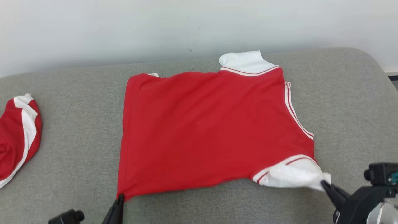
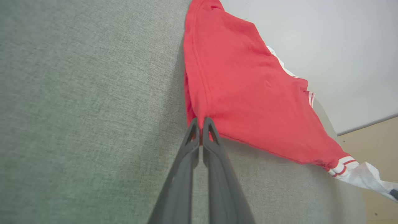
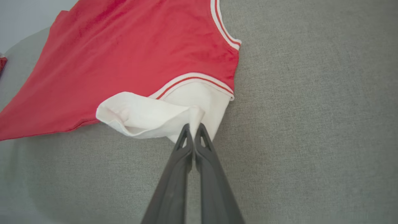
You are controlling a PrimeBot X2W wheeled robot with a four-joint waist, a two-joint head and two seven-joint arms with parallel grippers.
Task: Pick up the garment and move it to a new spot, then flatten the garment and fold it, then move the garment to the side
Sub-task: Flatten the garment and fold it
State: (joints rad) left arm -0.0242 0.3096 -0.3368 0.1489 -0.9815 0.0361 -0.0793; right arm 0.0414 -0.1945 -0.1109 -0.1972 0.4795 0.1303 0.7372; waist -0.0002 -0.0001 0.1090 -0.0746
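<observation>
Lying spread across the grey padded surface [image 1: 348, 102], the red garment [image 1: 211, 124] is resting near the middle with its hem toward the robot's left and its white-trimmed neckline toward the right. One white sleeve [image 1: 292, 174] is pointing at the near edge and the other sleeve [image 1: 245, 62] is reaching toward the pale wall [image 1: 124, 28]. The cloth is looking thin, soft and light. It is sagging and creasing wherever it is lifted, so it is likely to drape and bunch rather than hold a shape, and corners and sleeve ends are seeming the sensible places to take hold. That is where both arms are gripping. The left claw [image 2: 201, 122] is coming in low from the near edge, its long dark fingers pressed together and clamped on the near hem corner, and the red fabric is pulling into a small peak there. The right claw [image 3: 193, 127] is reaching in from the near right, fingers likewise pinched shut on the tip of the near white sleeve, which is lifting and curling open just beside them. A second red-and-white garment [image 1: 18, 137] is sitting bunched well apart at the far left of the surface.
</observation>
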